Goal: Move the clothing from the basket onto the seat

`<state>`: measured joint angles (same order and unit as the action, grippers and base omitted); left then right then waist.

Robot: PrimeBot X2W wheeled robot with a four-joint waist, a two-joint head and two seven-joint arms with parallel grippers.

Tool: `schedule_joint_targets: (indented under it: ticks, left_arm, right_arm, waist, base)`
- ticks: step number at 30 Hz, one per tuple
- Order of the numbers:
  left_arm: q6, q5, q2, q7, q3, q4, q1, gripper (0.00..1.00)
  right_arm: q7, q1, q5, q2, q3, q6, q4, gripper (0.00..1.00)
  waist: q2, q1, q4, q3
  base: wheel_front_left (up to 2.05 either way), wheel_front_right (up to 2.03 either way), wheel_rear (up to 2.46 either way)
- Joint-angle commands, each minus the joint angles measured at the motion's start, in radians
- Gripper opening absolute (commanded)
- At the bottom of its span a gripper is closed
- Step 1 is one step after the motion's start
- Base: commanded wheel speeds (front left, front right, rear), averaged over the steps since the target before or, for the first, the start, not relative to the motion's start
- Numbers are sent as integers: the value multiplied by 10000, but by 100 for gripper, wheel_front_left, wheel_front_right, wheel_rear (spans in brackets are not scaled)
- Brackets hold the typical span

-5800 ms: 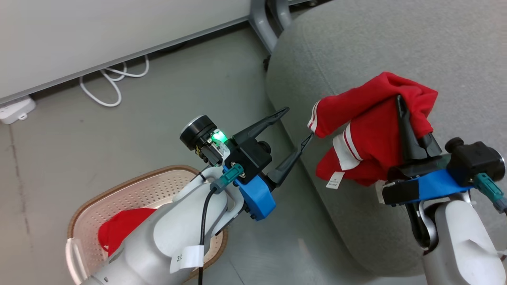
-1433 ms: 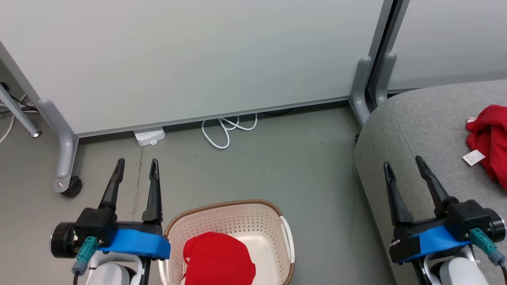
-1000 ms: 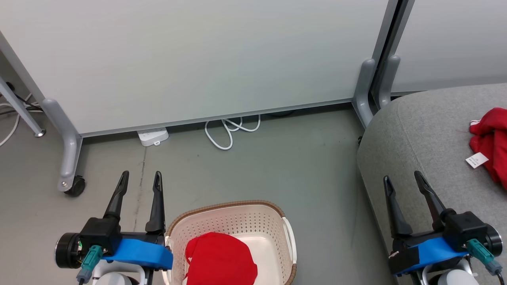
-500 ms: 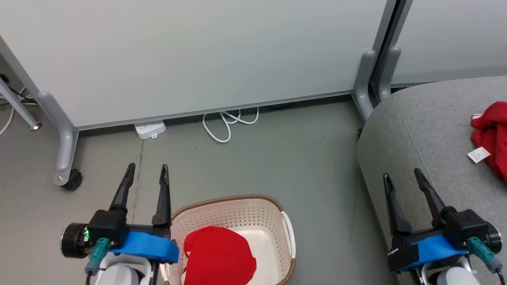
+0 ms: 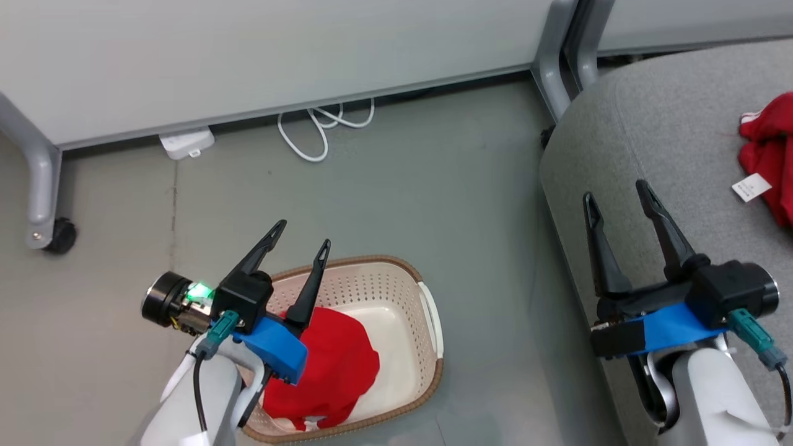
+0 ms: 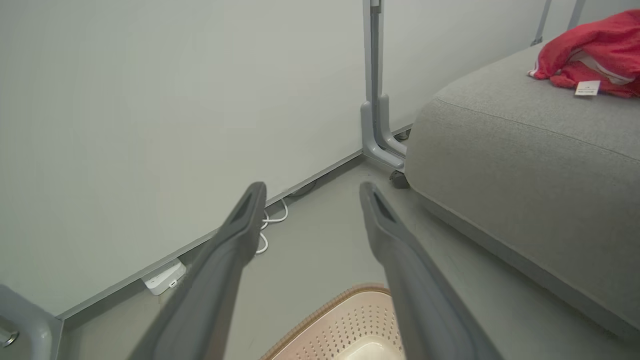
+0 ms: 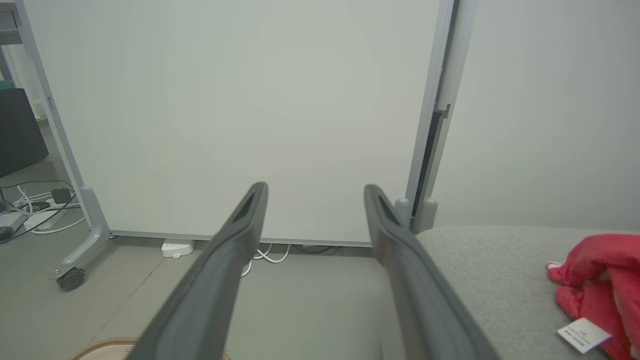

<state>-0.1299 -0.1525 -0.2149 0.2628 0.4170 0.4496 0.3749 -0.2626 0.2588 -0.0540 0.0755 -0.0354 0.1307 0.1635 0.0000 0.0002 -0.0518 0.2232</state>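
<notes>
The left hand [image 5: 303,233] has swung in over the basket [image 5: 396,267]. Half a second ago it stood off the basket's left rim; now its wrist hangs above the near-left part, with its two dark fingers spread wide, empty and slanting out past the far rim. The whole head view has dipped too, so part of that shift is the camera's own. Beneath this hand's wrist lies the plain red garment [image 5: 337,365], heaped against the basket's left wall. In the left wrist view the fingers point over the far rim towards the floor [image 6: 325,240], not down at the cloth. The reach for the second piece seems to have begun, but the hand would need to tip downward before it could close on anything.

To the right, the right hand [image 5: 614,191] hangs over the left edge of the seat [image 5: 650,124], fingers spread and empty. A few seconds back it carried the striped garment [image 5: 765,139]. That garment now lies on the cushion, ahead of its fingertips and to their right, apart from them, with its white tag showing. Half the task looks done: one piece is delivered and one is left in the basket.
</notes>
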Motion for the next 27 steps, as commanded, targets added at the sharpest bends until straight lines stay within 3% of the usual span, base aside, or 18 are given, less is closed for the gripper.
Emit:
schedule_joint_targets:
  ticks: [1,9,15,27]
  left_arm:
    - [-4,-102,-187,31,301,224,394,100]
    - [-5,-437,-1023,31,2182,1544,1952,100]
    - [-4,-675,-1667,29,4375,2811,3413,100]
    - [-4,-1381,-1989,31,7985,5186,5581,100]
  right_arm:
    - [-34,273,11,44,-72,1,-104,100]
    - [-34,1331,12,-3,-233,1,-411,100]
    - [-34,2190,77,-84,-385,1,-662,100]
    - [-34,3349,153,-196,-618,1,-1050,100]
  waist:
    - [0,-2,-376,728]
    - [0,-2,-817,2286]
    - [0,-2,-1155,3728]
    - [0,-2,-1551,5755]
  base:
    - [0,0,0]
    - [0,0,0]
    - [0,0,0]
    - [0,0,0]
